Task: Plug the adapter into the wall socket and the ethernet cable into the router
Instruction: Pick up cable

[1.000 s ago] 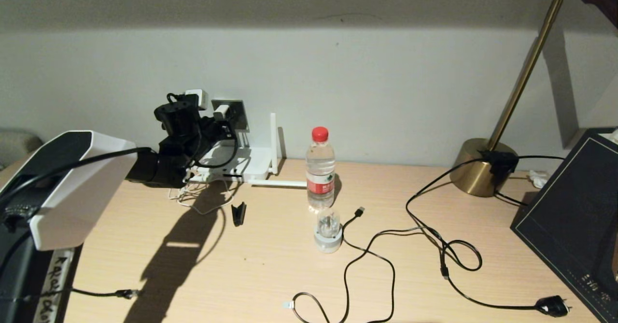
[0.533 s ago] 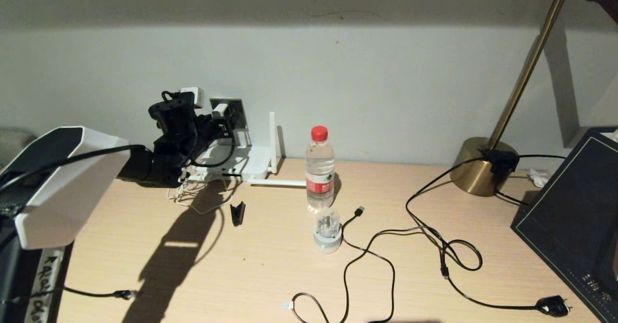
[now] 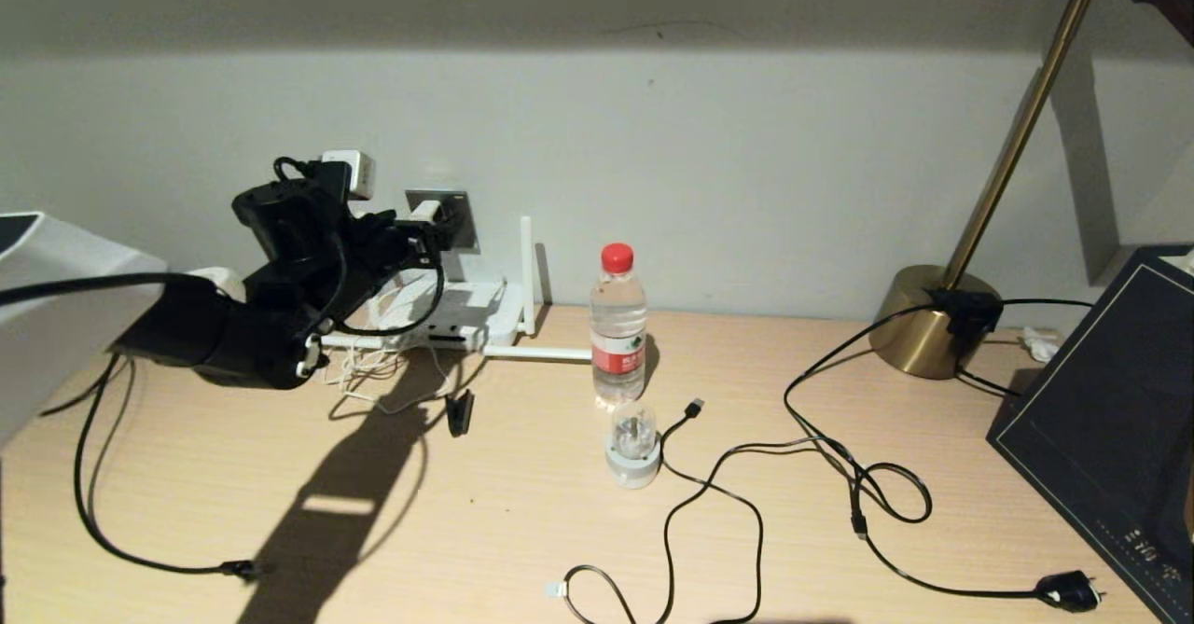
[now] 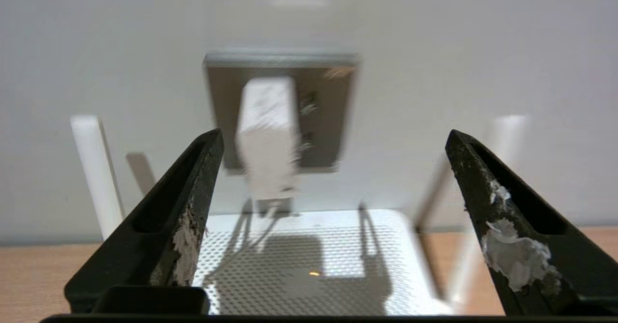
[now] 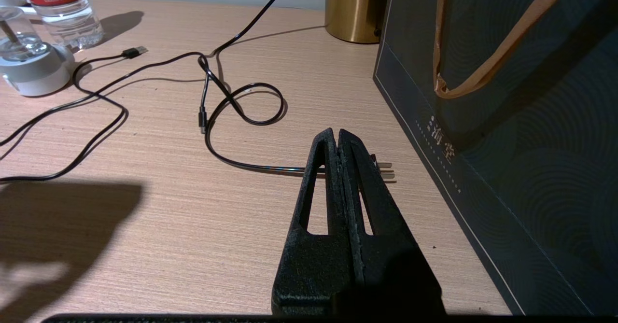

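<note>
The white adapter (image 4: pixel 268 134) sticks out of the grey wall socket (image 4: pixel 328 120), its cord hanging to the white router (image 4: pixel 314 265) below. My left gripper (image 4: pixel 333 137) is open wide, a little back from the socket, and touches nothing. From the head camera, the left gripper (image 3: pixel 422 237) hangs before the wall socket (image 3: pixel 459 218) and over the router (image 3: pixel 466 312). The ethernet cable (image 3: pixel 597 573) lies near the table's front edge with its clear-tipped plug (image 3: pixel 558 589) free. My right gripper (image 5: pixel 336 134) is shut and empty, low over the table.
A water bottle (image 3: pixel 618 325) and a round white-and-clear plug piece (image 3: pixel 634 447) stand mid-table. Black cables loop to a USB end (image 3: pixel 695 408) and a mains plug (image 3: pixel 1068 591). A brass lamp base (image 3: pixel 928 321) and a dark bag (image 3: pixel 1110 400) fill the right. A black clip (image 3: pixel 460 414) lies near the router.
My left gripper has opened and let go of the adapter, which stays in the socket. The left arm has drawn back from the wall toward the left.
</note>
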Tool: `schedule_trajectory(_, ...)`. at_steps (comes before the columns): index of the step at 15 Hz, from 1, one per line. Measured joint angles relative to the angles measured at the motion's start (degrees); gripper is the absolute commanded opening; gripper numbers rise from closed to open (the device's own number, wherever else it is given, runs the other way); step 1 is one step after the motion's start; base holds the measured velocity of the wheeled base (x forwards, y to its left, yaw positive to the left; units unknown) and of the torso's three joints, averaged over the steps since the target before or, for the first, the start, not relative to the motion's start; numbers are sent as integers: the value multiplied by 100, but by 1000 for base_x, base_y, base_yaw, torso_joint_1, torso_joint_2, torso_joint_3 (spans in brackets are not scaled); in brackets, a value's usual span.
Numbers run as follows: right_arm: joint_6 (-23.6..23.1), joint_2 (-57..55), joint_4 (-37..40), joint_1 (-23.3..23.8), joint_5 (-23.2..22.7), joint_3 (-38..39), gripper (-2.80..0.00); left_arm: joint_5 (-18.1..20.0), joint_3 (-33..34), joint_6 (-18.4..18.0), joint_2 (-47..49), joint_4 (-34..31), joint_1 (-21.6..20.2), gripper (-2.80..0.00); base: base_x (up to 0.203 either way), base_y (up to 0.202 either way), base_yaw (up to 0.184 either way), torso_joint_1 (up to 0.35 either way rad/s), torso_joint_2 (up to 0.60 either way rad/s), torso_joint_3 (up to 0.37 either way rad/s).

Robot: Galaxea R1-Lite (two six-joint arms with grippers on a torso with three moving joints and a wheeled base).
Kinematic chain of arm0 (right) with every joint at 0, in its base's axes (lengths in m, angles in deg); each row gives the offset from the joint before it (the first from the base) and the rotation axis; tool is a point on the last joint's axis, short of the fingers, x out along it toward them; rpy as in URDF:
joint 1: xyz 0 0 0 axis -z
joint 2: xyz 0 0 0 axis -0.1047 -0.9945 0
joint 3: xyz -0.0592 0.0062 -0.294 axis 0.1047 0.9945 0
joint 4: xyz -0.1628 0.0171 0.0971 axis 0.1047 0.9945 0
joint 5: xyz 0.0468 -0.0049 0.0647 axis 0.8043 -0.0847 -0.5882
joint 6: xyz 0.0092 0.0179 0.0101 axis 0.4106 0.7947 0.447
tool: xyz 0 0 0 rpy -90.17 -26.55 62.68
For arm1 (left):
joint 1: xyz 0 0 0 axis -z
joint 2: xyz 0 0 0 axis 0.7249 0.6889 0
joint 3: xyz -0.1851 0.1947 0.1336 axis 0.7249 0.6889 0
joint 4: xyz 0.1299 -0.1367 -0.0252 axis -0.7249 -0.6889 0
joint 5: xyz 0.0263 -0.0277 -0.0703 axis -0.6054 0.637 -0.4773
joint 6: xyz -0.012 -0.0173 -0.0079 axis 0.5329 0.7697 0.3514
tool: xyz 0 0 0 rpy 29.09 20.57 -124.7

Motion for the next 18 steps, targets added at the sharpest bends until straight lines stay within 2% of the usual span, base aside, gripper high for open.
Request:
schedule_trajectory(2, 0, 0, 1, 0, 2, 0, -280, 130, 416, -63, -621, 13, 52, 0, 0, 0, 0, 0, 0, 0)
schedule_trajectory(4, 3, 0, 1, 0, 1, 0, -280, 411, 922, -326, -1312, -17, 82, 0, 0, 0, 0, 0, 0, 0)
schedule_trajectory(8, -2, 0, 1, 0, 0, 0, -280, 1355, 2594, -1214, -2774, -403, 102, 0, 0, 0, 0, 0, 0, 0)
schedule_trajectory(10, -2, 0, -2, 0, 1, 0, -280, 1985, 3403, -1992, -3379, -783, 91, 0, 0, 0, 0, 0, 0, 0)
schedule_trajectory(12, 0, 0, 1, 0, 1, 0, -280, 2649, 3985, -3074, -3739, -1099, 71, 0, 0, 0, 0, 0, 0, 0)
schedule_trajectory(14, 0, 0, -2, 0, 1, 0, -280, 3081, 4455, -4011, -3837, -1489, 7, 0, 0, 0, 0, 0, 0, 0)
schedule_trajectory(15, 2, 0, 1, 0, -2, 0, -280, 3147, 4571, -4297, -3811, -1738, -71, 0, 0, 0, 0, 0, 0, 0)
schedule_trajectory(16, 2, 0, 1, 0, 1, 0, -280, 3168, 4557, -4404, -3735, -1904, -197, 0, 0, 0, 0, 0, 0, 0)
schedule_trajectory(18, 2, 0, -2, 0, 2, 0, -280, 3177, 4136, -4615, -3382, -2174, -544, 0, 0, 0, 0, 0, 0, 0)
